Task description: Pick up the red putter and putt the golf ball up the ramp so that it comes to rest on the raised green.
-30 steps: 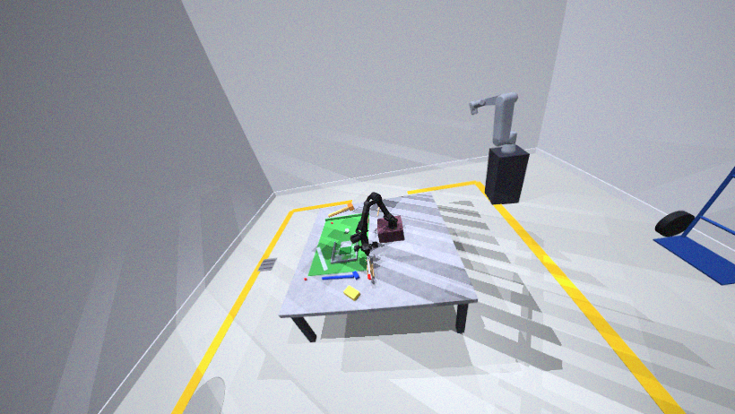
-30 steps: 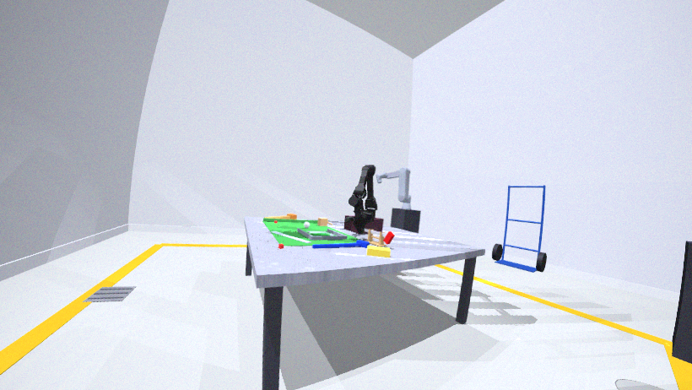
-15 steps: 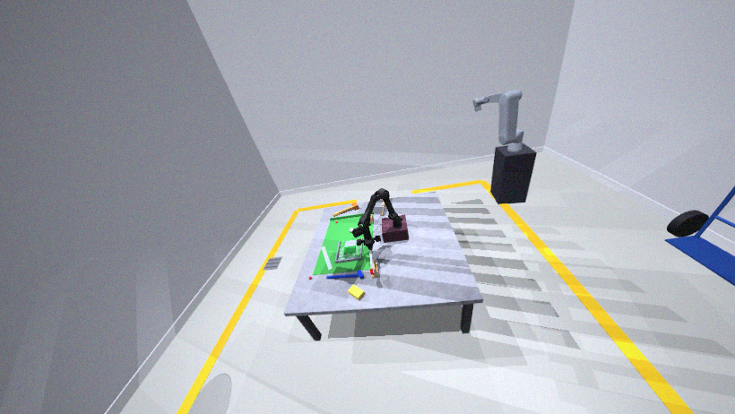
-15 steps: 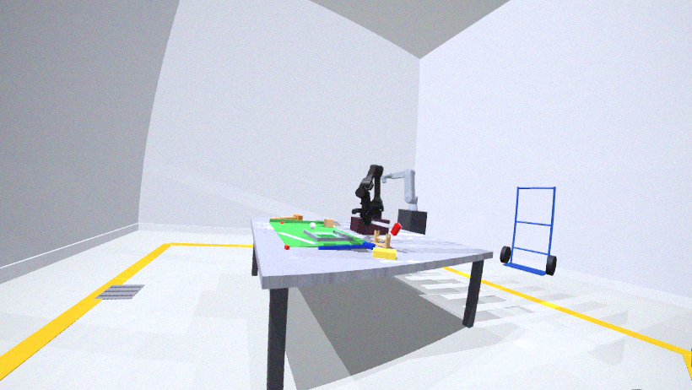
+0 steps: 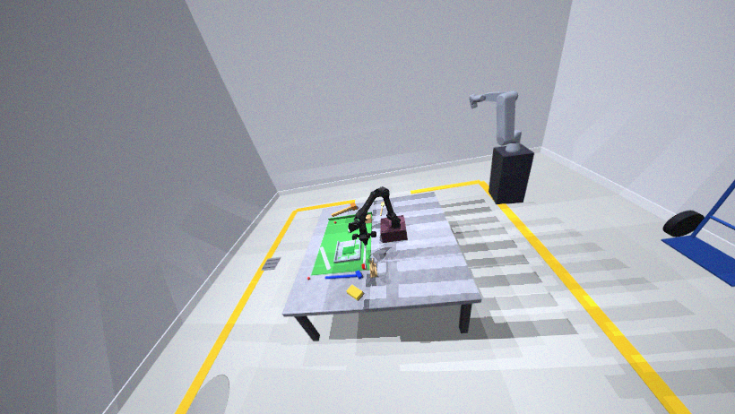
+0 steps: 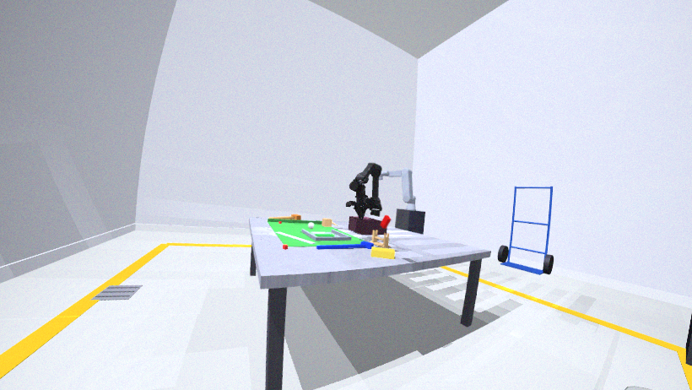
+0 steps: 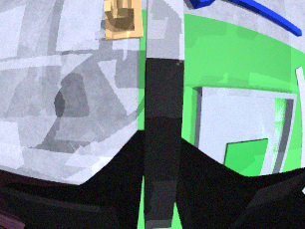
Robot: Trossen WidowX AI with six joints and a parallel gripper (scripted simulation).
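My gripper [image 5: 364, 241] [image 6: 360, 217] [image 7: 153, 135] is shut on the black grip of the red putter. The putter's red head [image 5: 363, 266] [image 6: 385, 221] is raised above the wooden stand [image 5: 374, 270] [image 6: 381, 240] [image 7: 123, 30]. Its shaft [image 7: 164, 30] runs up out of the wrist view, so the head is out of sight there. The white golf ball [image 6: 310, 225] sits on the green mat [image 5: 326, 238] [image 6: 280, 230], beyond the grey frame [image 5: 336, 252] [image 6: 341, 238] [image 7: 198, 119]. Inside the frame is a small green square [image 5: 349, 249] [image 7: 244, 156].
A blue mallet [image 5: 341, 276] [image 6: 338, 246] [image 7: 269, 12] lies beside the mat's near edge, with a yellow block [image 5: 354, 292] [image 6: 382, 253] nearby. An orange mallet [image 5: 343, 211] [image 6: 295, 217] lies at the far end. A wooden block [image 6: 327, 222] stands near the mat's far side.
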